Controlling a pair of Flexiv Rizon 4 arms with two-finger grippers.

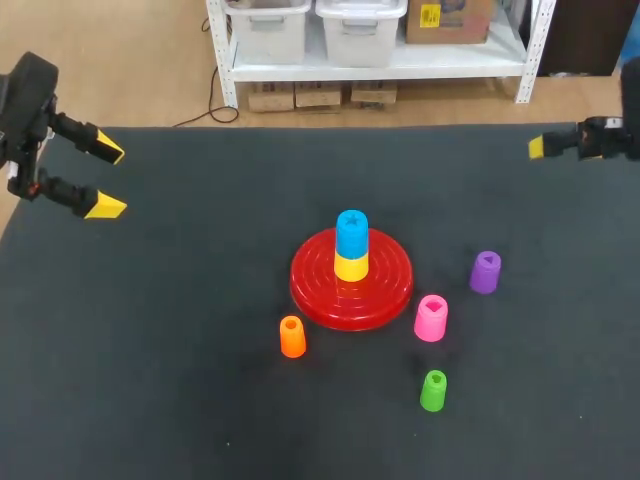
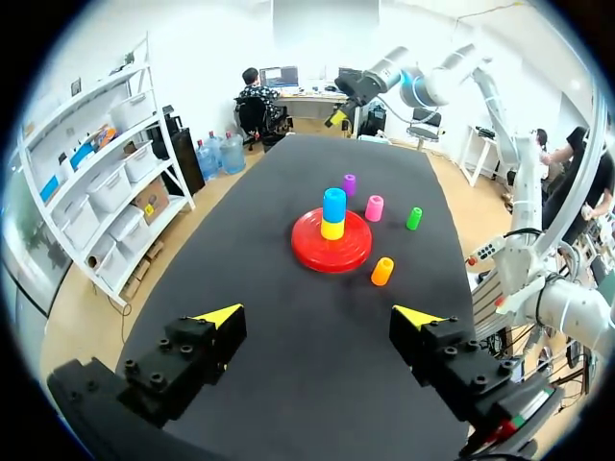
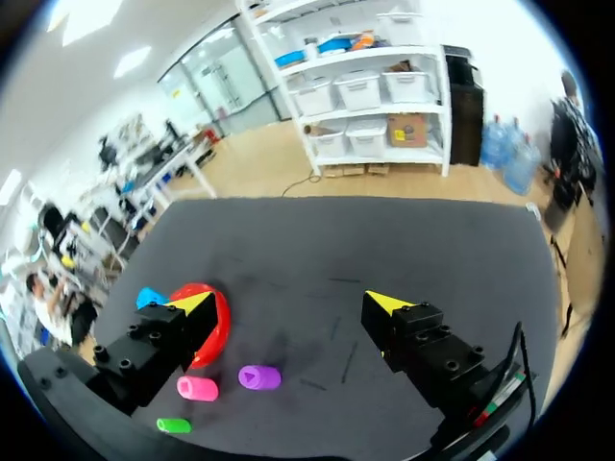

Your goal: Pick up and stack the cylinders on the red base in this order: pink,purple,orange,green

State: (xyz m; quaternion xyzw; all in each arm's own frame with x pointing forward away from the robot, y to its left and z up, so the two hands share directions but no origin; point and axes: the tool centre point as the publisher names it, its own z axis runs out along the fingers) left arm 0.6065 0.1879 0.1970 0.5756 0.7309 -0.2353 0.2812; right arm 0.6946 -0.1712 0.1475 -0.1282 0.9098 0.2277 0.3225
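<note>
Red base (image 1: 385, 285) mid-frame, pink cylinder (image 1: 431, 318), purple cylinder (image 1: 485, 272), orange cylinder (image 1: 292, 337), green cylinder (image 1: 433, 390) near it, left hand (image 1: 106, 178) open upper left, right hand (image 3: 288, 303) open upper right

Overhead + wrist cams, base (image 1: 318, 282) shared

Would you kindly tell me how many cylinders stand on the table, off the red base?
4: orange beside the red base at its left, pink at its right, purple farther right, green nearest the robot. None seems hidden.
</note>
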